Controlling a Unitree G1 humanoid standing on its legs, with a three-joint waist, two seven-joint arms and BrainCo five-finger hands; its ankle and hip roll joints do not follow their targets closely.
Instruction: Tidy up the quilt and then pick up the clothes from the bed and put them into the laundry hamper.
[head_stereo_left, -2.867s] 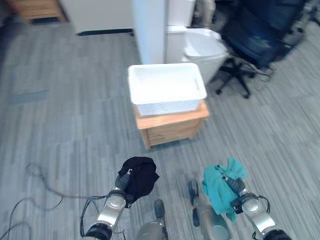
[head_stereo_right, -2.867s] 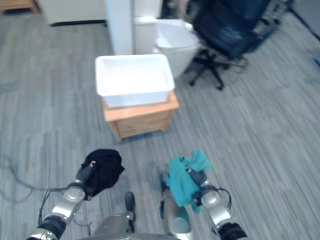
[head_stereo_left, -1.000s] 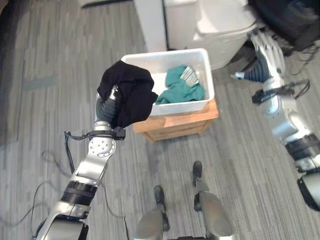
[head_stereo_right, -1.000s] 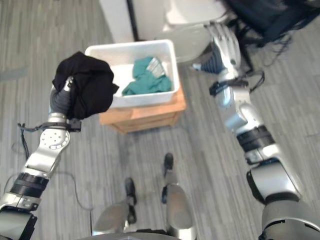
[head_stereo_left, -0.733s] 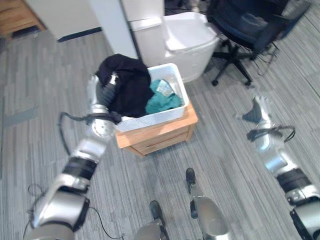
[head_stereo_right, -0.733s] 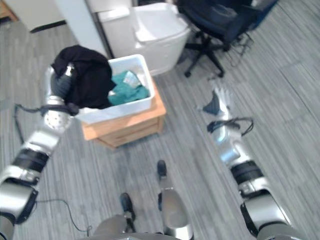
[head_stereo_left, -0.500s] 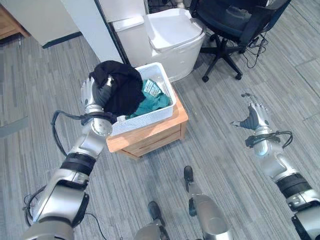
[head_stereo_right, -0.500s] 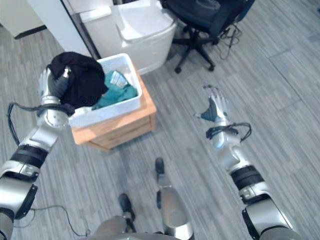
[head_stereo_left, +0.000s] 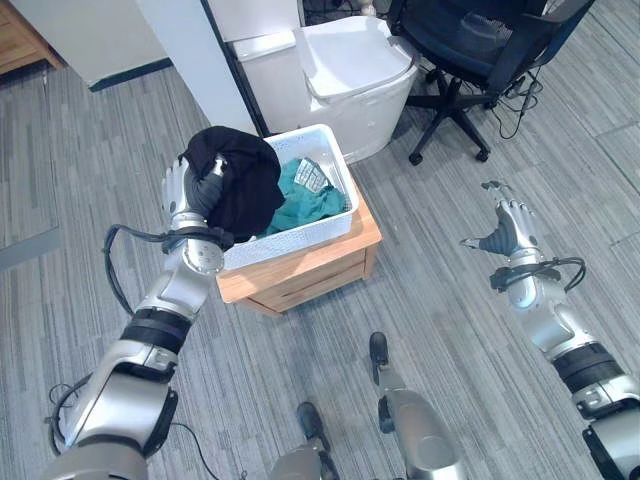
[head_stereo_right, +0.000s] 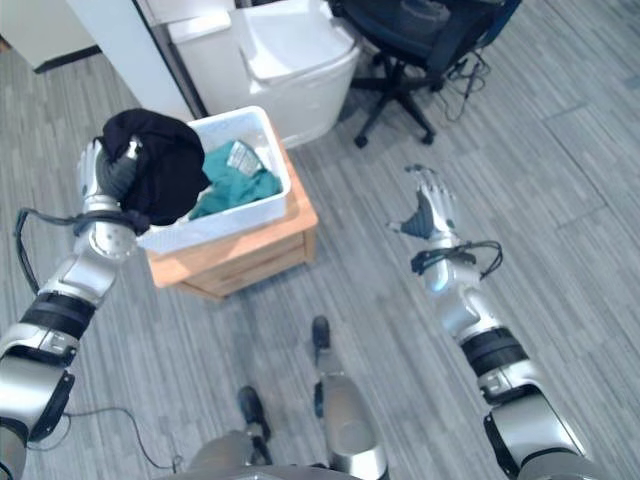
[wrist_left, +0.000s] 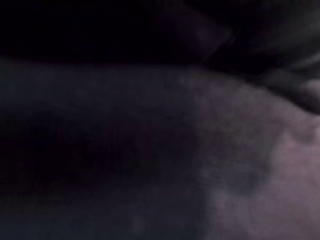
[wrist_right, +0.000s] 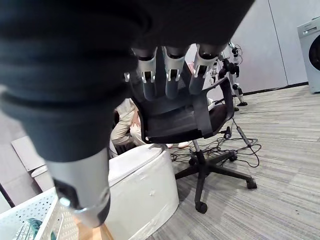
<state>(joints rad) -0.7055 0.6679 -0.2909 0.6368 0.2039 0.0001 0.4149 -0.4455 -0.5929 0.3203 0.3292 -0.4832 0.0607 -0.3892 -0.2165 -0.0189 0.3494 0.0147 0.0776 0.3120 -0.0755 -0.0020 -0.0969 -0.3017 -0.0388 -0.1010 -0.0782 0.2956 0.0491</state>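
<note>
The left hand (head_stereo_left: 193, 190) has its fingers curled into a bunched black garment (head_stereo_left: 238, 175) (soft, matte, draped in folds), holding it over the left end of the white perforated plastic hamper (head_stereo_left: 335, 170). A crumpled teal garment (head_stereo_left: 300, 205) lies inside the hamper toward its right end. The hamper sits on a low, boxy wooden cabinet (head_stereo_left: 305, 268) on grey plank flooring. The right hand (head_stereo_right: 428, 212) hangs empty well to the right, fingers straight and spread, near a black swivel chair (head_stereo_left: 480, 45).

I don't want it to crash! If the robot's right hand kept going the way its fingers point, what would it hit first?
Probably the black office chair. The open right hand holds nothing, and its fingers point toward the chair's seat and backrest. Depth is hard to judge.
</note>
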